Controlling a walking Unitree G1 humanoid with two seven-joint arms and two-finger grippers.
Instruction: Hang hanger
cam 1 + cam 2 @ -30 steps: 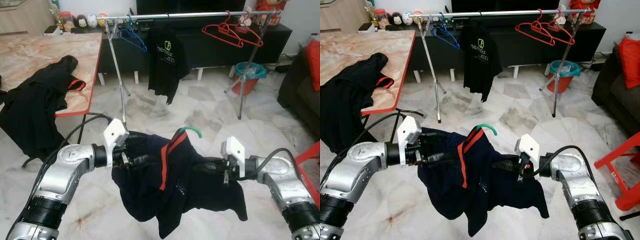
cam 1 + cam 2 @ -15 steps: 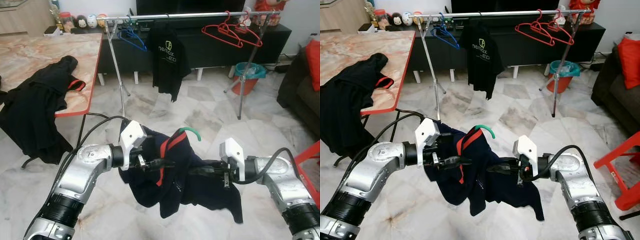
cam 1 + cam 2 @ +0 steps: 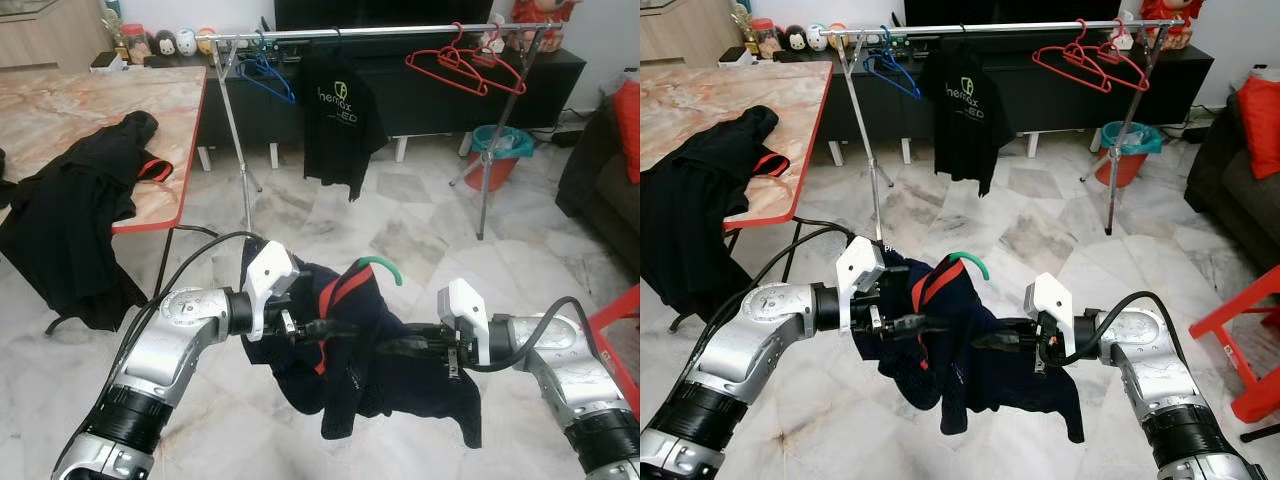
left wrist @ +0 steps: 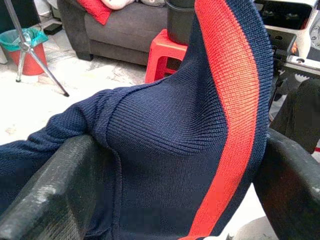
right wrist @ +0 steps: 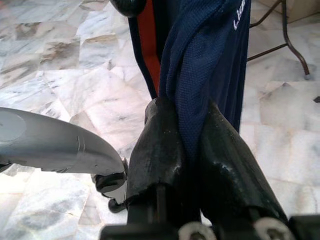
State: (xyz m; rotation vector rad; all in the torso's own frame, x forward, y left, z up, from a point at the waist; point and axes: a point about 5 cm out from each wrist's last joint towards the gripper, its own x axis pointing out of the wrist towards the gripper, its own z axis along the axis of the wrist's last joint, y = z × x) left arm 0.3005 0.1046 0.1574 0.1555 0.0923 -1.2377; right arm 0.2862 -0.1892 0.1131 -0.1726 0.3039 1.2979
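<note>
Hanger (image 3: 380,266) with the green hook is sitting inside the navy shirt (image 3: 365,360) that we are holding up with our right hand above the marble floor (image 3: 400,215); our left hand (image 3: 330,326) is open around its red-striped collar; our right hand (image 3: 395,345) is pinching the fabric tight; the clothes rail (image 3: 380,30) is standing well apart beyond.

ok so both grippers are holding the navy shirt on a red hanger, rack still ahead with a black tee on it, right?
Not quite: the hanger's hook is green, not red, as the left eye view shows. Only the right gripper holds the navy shirt, the left is open around it, and the rack ahead carries a black tee.
</note>
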